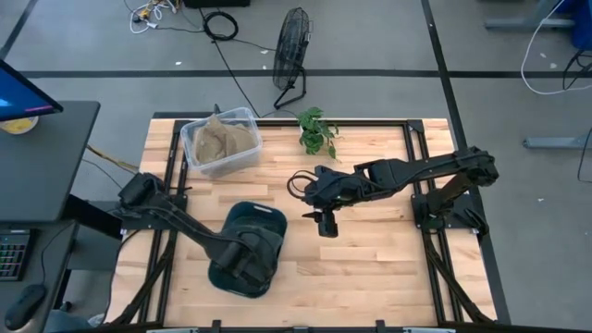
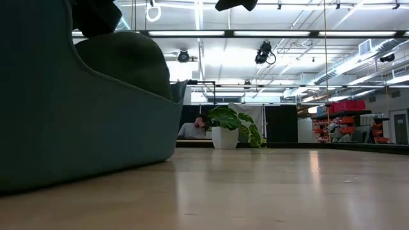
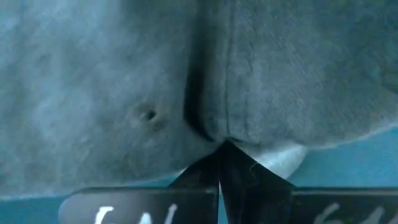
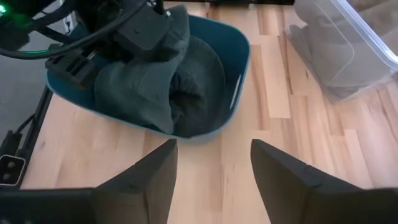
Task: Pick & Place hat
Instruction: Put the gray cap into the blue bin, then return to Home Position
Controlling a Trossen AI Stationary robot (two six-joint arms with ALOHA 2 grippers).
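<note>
Left wrist view: pincer (left) pinching hat.

The counter carries one teal bin, one clear tub and one potted plant. Two arms, each with one claw; one floor fan.

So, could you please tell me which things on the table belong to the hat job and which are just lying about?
Part of the job:
- hat, in the blue bin
- left gripper, shut on the hat
- right gripper, open, above bare table

Lying about:
- clear container with tan cloth
- small potted plant
</note>
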